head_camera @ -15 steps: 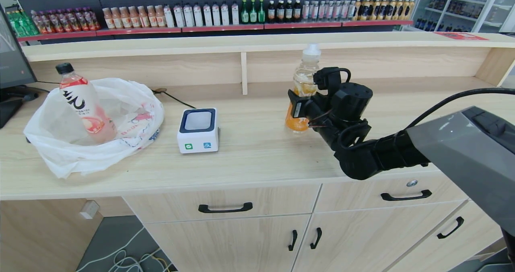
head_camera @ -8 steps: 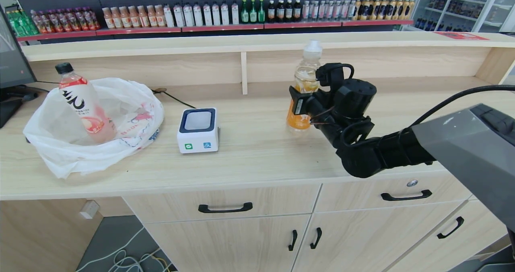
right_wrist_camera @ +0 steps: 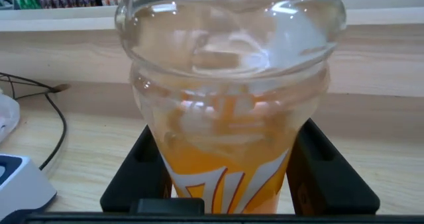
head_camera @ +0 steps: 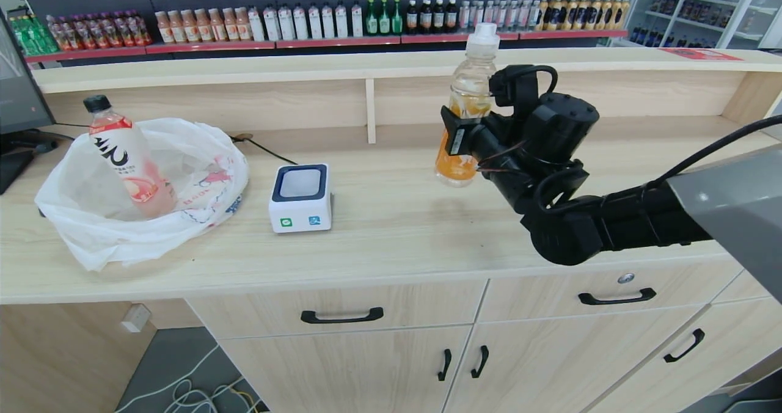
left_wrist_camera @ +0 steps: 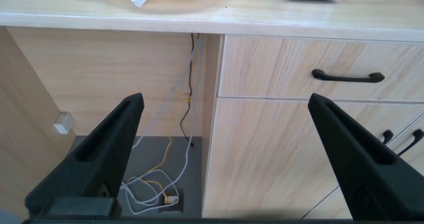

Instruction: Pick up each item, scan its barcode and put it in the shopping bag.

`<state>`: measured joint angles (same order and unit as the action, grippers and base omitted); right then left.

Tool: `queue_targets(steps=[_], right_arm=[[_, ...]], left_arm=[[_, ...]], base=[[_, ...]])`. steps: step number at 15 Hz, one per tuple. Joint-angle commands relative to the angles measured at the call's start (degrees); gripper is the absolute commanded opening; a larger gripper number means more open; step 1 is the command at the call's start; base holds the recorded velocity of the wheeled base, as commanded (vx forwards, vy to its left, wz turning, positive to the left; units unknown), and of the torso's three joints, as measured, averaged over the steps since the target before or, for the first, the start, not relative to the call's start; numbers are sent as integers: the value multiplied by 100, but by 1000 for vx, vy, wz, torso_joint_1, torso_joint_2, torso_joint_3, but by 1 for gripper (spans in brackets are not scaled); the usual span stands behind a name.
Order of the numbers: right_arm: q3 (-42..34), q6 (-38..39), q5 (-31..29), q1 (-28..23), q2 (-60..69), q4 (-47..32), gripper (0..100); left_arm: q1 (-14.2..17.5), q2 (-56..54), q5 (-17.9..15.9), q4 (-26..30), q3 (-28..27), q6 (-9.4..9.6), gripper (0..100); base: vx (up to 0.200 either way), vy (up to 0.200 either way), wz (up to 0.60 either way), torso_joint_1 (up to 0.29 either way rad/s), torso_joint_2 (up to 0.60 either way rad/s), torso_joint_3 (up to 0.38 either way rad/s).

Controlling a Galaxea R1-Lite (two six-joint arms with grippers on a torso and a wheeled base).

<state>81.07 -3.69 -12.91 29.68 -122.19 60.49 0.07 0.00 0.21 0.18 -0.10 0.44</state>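
My right gripper [head_camera: 465, 137] is shut on an orange drink bottle [head_camera: 464, 116] with a white cap, held upright and clear of the counter [head_camera: 391, 230], to the right of the scanner. In the right wrist view the bottle [right_wrist_camera: 228, 111] sits between the two black fingers [right_wrist_camera: 136, 177]. The white barcode scanner [head_camera: 300, 197] stands mid-counter. A white shopping bag [head_camera: 201, 181] lies at the left with a pink drink bottle [head_camera: 127, 156] leaning inside it. My left gripper [left_wrist_camera: 228, 158] hangs open below the counter edge, in front of the cabinet, holding nothing.
A raised wooden ledge [head_camera: 366, 65] runs along the back of the counter, with a divider post [head_camera: 370, 110]. A monitor [head_camera: 15, 89] stands at the far left, and a cable [head_camera: 263, 147] trails behind the scanner. Drawers with black handles [head_camera: 342, 316] sit below.
My right gripper has lifted the orange drink bottle off the counter, raising it well above its earlier standing spot. The bag, pink bottle and scanner have not moved.
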Motion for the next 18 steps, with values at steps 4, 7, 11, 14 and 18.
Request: queue_targets(steps=[4,7,11,14,18], right_arm=[[-1726,-184,-265,442,1109,675,0],[-2341,-281,-440,574,1487,1017,0],[-3396,-483,-1064,1329,2208,1501,0],[-4213,-606,-1073,1426,2392,2046,0],[-5444,-782,-1073,1435,2472,2951,0]], left_arm=[[1,0,-3,8,1,18,100],[1,0,6,8,1,18,100],[1,0,-3,8,1,26,100],[1,0,-3,8,1,35,100],[1,0,-3,8,1,141,100]], base=[[0,0,0,0,0,0],[0,0,0,0,0,0],[0,0,0,0,0,0],[0,0,0,0,0,0],[0,0,0,0,0,0]])
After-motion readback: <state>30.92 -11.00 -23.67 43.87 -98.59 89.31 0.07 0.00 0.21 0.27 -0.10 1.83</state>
